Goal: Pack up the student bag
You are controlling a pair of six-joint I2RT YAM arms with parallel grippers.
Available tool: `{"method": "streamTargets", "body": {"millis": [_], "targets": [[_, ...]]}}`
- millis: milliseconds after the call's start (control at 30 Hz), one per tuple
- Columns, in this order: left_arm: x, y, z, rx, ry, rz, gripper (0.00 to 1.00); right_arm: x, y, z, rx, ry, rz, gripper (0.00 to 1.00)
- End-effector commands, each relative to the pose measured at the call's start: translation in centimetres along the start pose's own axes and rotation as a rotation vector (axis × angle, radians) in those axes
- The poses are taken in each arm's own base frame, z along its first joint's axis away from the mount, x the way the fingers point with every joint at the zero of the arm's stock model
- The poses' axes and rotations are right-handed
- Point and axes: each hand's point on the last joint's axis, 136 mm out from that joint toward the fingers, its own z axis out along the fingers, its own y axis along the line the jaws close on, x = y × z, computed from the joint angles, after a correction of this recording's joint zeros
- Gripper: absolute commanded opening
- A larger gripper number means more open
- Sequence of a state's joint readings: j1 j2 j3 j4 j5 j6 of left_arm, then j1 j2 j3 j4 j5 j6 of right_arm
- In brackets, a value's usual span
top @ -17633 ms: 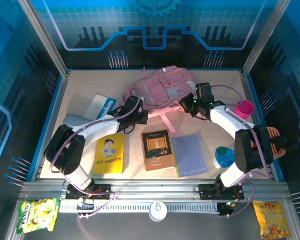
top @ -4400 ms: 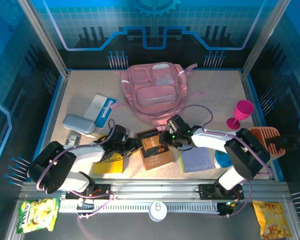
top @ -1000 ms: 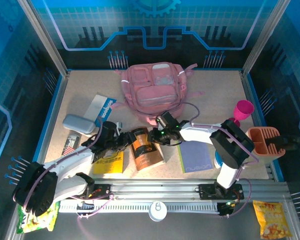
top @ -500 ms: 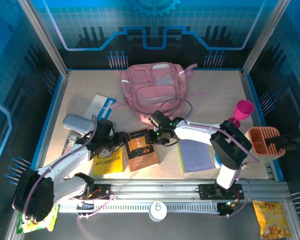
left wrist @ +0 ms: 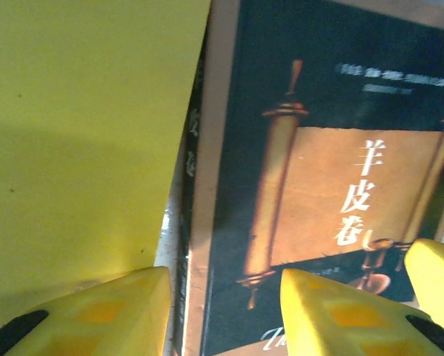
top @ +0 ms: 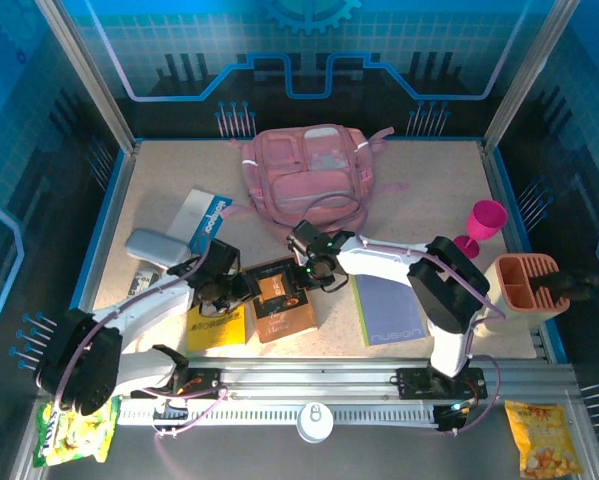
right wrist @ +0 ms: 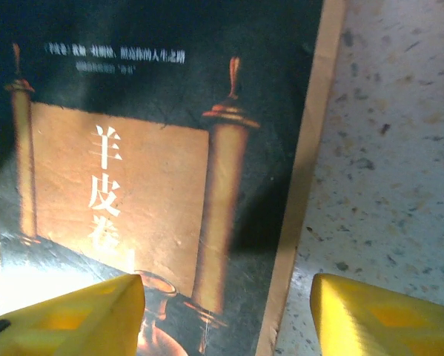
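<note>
student bag (top: 307, 180) flat at far centre of table (top: 439, 175), pockets up, near edge close to right gripper; right arm's cable loops over its near edge

brown book (top: 287, 308) near centre, flat; far end visible between both grippers in top view. Wrist views crop its cover; scroll picture and large Chinese title readable, small print not

purple notebook (top: 389, 312) just right of it, far-right corner under right arm

yellow book (top: 217, 325) just left of brown book, thin gap between them in left wrist view; far half hidden by left arm

white-blue book (top: 204, 218) and grey pouch (top: 157, 247) far left, orange holder (top: 527, 283) and magenta goblet (top: 484, 222) at right

left gripper (left wrist: 222, 297) part-open, holding nothing, straddling brown book's left edge: one finger over yellow book, other over cover

right gripper (right wrist: 227, 297) wide, holding nothing, straddling the right edge: one finger over cover, other over bare table

extra yellow tip (left wrist: 436, 274) at right of left wrist view, cannot tell whose
</note>
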State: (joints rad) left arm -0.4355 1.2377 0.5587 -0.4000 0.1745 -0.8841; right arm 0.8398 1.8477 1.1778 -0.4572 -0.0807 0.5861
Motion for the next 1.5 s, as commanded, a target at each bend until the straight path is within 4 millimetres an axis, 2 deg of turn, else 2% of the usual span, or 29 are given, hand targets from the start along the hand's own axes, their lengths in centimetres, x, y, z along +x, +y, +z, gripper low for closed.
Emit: {"method": "streamTargets", "body": {"millis": [0, 200, 467, 567, 667, 800, 933, 1000, 1200, 1300, 1467], "targets": [[0.1, 0.0, 0.3, -0.045, 0.017, 0.001, 0.42, 1.2, 0.7, 0.7, -0.029, 0.068, -0.028, 0.61], [0.9, 0.3, 2.1, -0.095, 0.060, 0.014, 0.40, 1.5, 2.0, 0.3, -0.095, 0.096, -0.041, 0.53], [1.4, 1.2, 3.8, -0.177, 0.092, 0.020, 0.34, 0.8, 3.9, -2.6, -0.153, 0.064, -0.061, 0.47], [1.4, 1.5, 3.9, -0.191, 0.097, 0.019, 0.34, 0.6, 3.6, -3.3, -0.128, 0.051, -0.044, 0.43], [1.4, 1.4, 3.9, -0.186, 0.095, 0.019, 0.34, 0.3, 2.8, -3.7, -0.092, 0.028, -0.009, 0.33], [1.0, 0.3, 3.4, -0.138, 0.079, 0.033, 0.37, -0.4, 2.1, -4.2, -0.105, -0.018, 0.035, 0.14], [0.1, -1.9, 2.0, -0.022, 0.058, 0.041, 0.44, -1.2, 2.3, -5.2, -0.172, -0.076, 0.047, 0.00], [-0.5, -3.0, 0.9, 0.053, 0.047, 0.039, 0.51, -1.8, 2.7, -6.1, -0.220, -0.109, 0.039, 0.00], [-2.9, -6.3, -3.7, 0.281, -0.042, 0.058, 0.86, -4.1, 4.9, -10.3, -0.447, -0.201, 0.006, 0.00], [-3.5, -6.9, -4.8, 0.348, -0.054, 0.058, 0.99, -5.1, 5.1, -12.5, -0.531, -0.234, 0.013, 0.00], [-3.4, -8.0, -4.7, 0.426, -0.034, 0.110, 0.99, -5.8, 4.9, -14.9, -0.635, -0.256, 0.031, 0.00]]}}
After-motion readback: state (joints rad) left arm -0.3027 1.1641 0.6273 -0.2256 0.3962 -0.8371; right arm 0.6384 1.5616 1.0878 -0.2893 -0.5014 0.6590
